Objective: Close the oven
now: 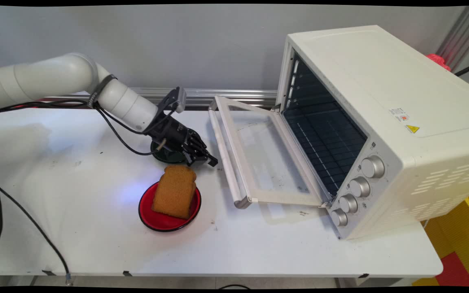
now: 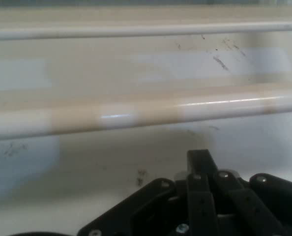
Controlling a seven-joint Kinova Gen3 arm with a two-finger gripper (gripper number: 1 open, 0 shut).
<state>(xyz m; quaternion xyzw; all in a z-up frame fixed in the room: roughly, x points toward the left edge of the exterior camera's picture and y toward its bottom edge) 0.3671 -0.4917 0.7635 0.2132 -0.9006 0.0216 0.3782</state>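
The pincer (image 1: 212, 161), pressed together and holding nothing, hangs low beside the open oven door's handle (image 1: 223, 156), behind the toast (image 1: 174, 191) on its red plate (image 1: 153, 219).

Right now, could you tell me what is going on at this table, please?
The arm's gripper is low over the white table, empty and shut, just left of the handle of the toaster oven's open door. In the hand view the handle lies straight ahead. A slice of bread leans on a red plate in front of the gripper, and a dark dish sits partly hidden behind it.
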